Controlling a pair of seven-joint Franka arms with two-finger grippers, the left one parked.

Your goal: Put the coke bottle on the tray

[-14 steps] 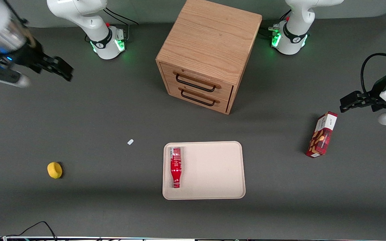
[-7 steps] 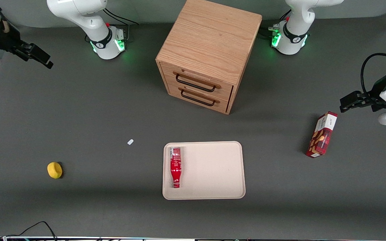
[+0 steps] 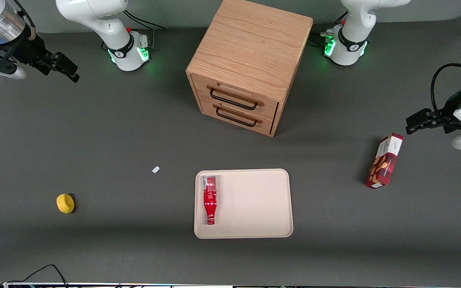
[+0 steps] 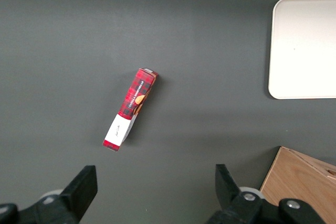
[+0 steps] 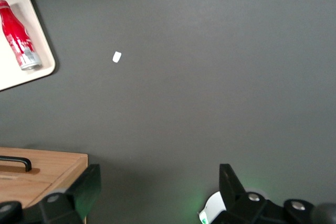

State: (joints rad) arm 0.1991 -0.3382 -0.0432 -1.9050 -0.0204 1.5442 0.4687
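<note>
Coke bottle (image 3: 209, 199) lies flat on the tray (image 3: 254, 204), near its working-arm edge. Looks light, rigid, slick, rolls easily; grab mid-body. Gripper (image 3: 60, 66) spread wide, empty, high above counter (image 3: 134, 128).

coke bottle (image 3: 209, 199): red, white lettering
tray (image 3: 254, 204): cream-beige
gripper (image 3: 65, 67): black
snack box (image 3: 384, 161): red plaid
bench (image 3: 114, 132): dark grey

I work in a robotics lab: my arm's base (image 3: 128, 50) glows green at the bench's (image 3: 94, 132) farther edge, cables (image 3: 42, 272) trail along the nearer edge, and my open pincer (image 3: 60, 66) hangs over its corner.
</note>
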